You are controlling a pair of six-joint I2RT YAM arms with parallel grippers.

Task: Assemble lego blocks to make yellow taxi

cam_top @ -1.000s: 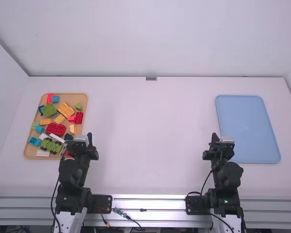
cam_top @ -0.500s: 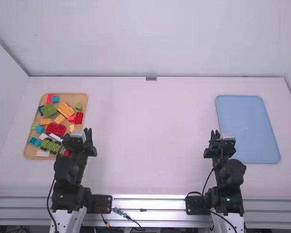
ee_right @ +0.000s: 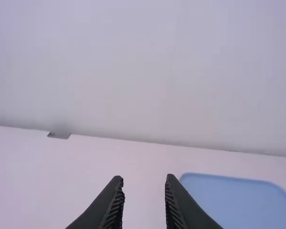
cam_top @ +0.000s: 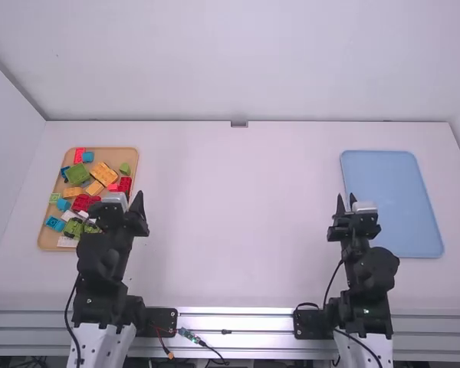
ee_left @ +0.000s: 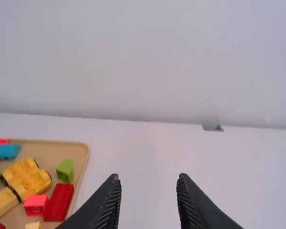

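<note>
Tan tray (cam_top: 124, 155) of colourful blocks (cam_top: 104, 174)

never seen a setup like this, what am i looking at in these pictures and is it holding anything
You are looking at a robot with two arms, a left arm and a right arm, at a white table. The high view looks down from above and behind them. Each wrist view comes from a camera on one arm, with that arm's own two black fingers at the bottom edge.

On the table, a tan tray at the left holds colourful toy blocks; a flat blue tray lies at the right.

Nothing is held: the left gripper and right gripper both have their fingers apart with nothing between them.
</note>
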